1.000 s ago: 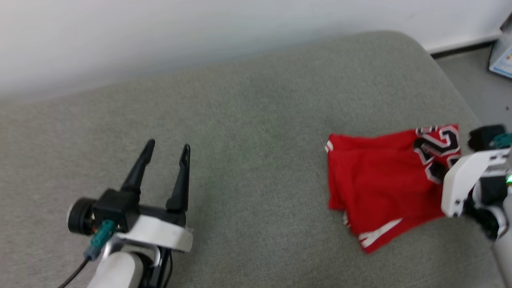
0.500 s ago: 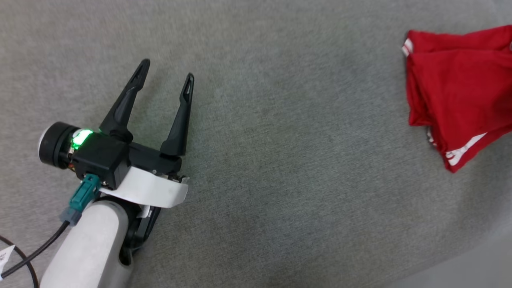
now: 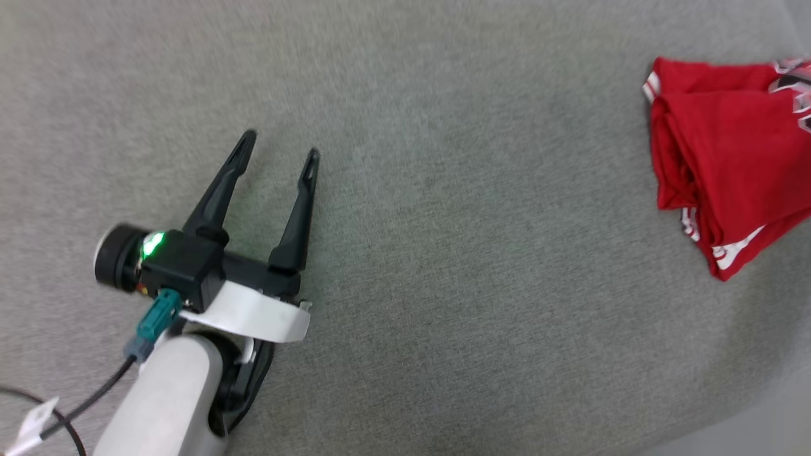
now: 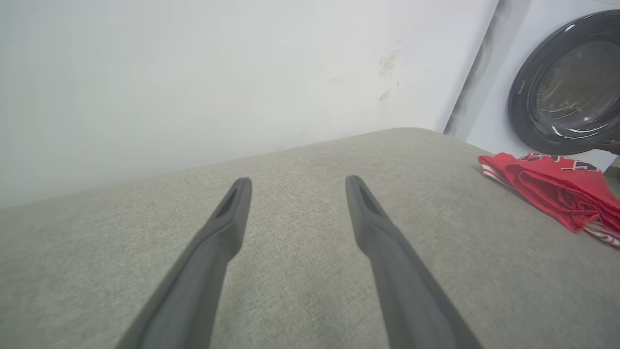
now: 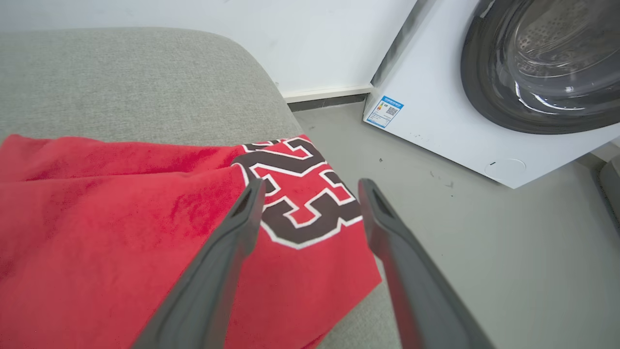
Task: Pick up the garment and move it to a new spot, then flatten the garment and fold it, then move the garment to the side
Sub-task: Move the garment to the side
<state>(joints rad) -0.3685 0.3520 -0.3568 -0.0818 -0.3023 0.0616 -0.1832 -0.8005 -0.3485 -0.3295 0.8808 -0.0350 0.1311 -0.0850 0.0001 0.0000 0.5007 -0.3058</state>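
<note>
The left gripper sits low over the grey cushion, its two dark fingers spread with nothing between them. Well off to its right lies the garment — a folded red bundle at the cushion's rounded end, numerals facing up. The right gripper hangs above those numerals, fingers apart, gripping nothing. Beyond, on the floor, stands a washing machine.

A grey woven upholstered cushion with a rounded corner meets a white wall. Beside it, on the grey floor, stands a white front-loading washing machine with a dark round glass door and a blue-edged label.
</note>
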